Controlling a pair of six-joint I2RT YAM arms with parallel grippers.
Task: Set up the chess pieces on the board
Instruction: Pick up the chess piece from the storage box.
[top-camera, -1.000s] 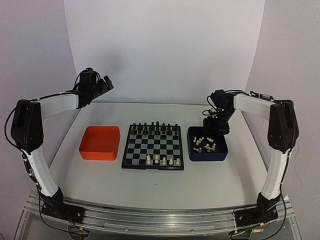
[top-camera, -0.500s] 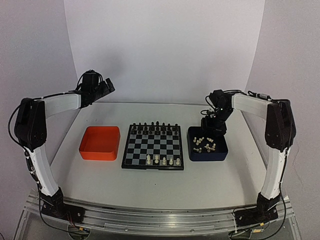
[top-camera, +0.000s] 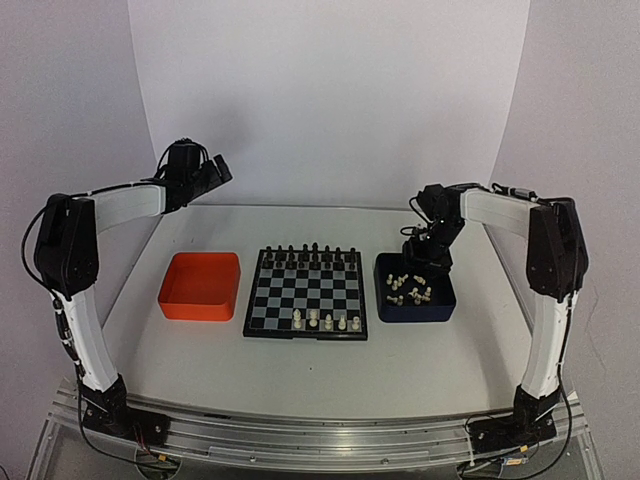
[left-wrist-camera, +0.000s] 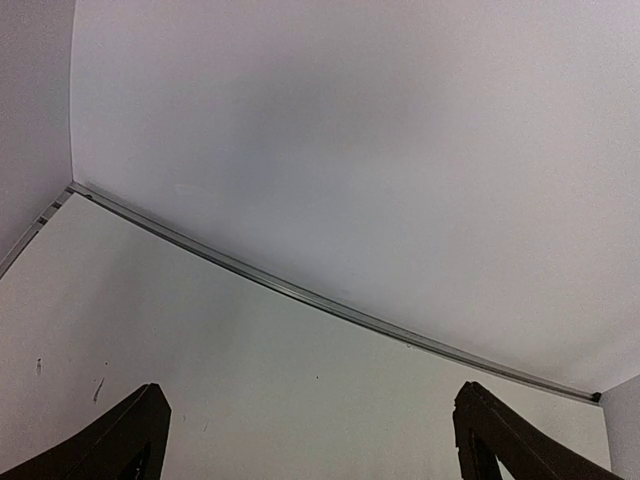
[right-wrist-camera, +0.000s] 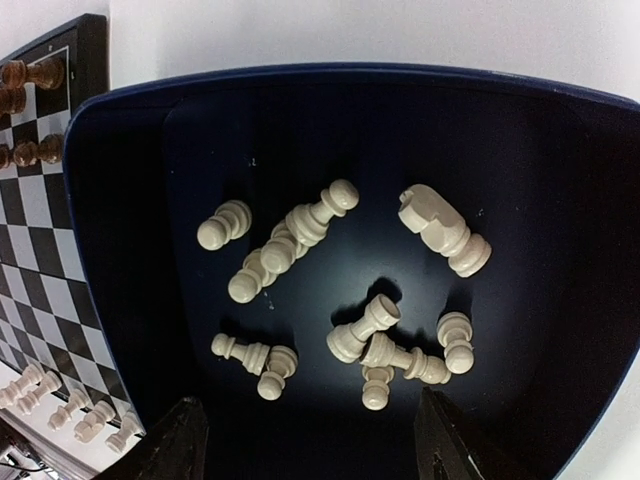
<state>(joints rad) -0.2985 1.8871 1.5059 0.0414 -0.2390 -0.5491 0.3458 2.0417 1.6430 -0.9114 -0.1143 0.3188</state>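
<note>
Right wrist view shows the chess pieces (right-wrist-camera: 310, 220) lying on their sides in the dark blue tray (right-wrist-camera: 120, 230), with long axes pointing many ways. The right end effector (right-wrist-camera: 312, 430) hangs above them, partly open and empty. Only the top view shows five pieces upright on the board (top-camera: 290, 290), in its bottom row. The left end effector (left-wrist-camera: 310, 450) is wide open and empty.

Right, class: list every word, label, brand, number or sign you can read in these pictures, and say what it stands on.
None can be read.
The board, the orange tray, the blue tray and the chess pieces show no lettering, numbers or signs in any view.
</note>
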